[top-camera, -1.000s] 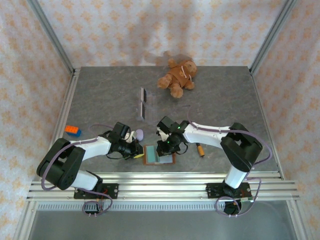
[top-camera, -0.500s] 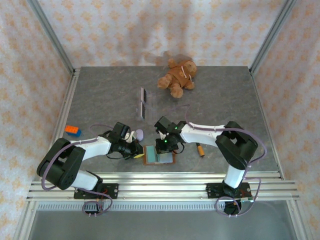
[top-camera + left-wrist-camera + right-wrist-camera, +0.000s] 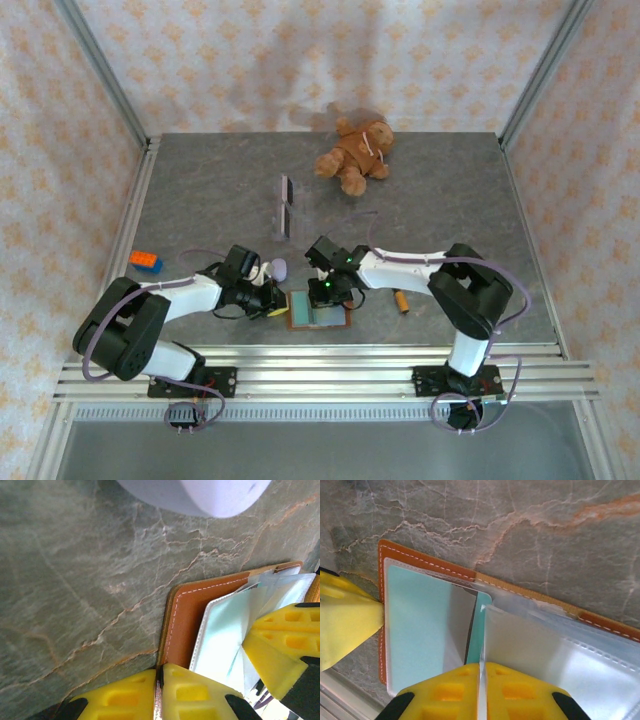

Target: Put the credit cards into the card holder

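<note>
The holder (image 3: 318,309) lies open near the desk's (image 3: 450,200) front edge, just behind the rail (image 3: 330,365). From above, both pincers cover its back edge and left side, so little of it shows there.

The left pincer (image 3: 160,672) is shut. Its yellow pads meet on the brown leather border at the holder's left side.

The right pincer (image 3: 481,670) is closed to a hairline on a thin pale sheet (image 3: 484,630) whose edge runs up from between the pads. I cannot tell whether the sheet is a card or one of the holder's clear pocket leaves. A teal strip shows just left of that edge, and a stitched translucent leaf spreads to the right, cut off by the frame.

Two cards (image 3: 285,222) sit farther back, well apart from the holder. They are small and hard to make out.

A lilac thing (image 3: 279,268) lies near the left pincer and is cut off at the top of the left wrist view. An orange stick (image 3: 401,299) lies just in front of the right arm and is too small to name. A bear (image 3: 355,155) is at the back and a block (image 3: 146,262) is near the left edge.

Bare desk lies open behind the cards and to the right. There is little room between the holder and the rail.
</note>
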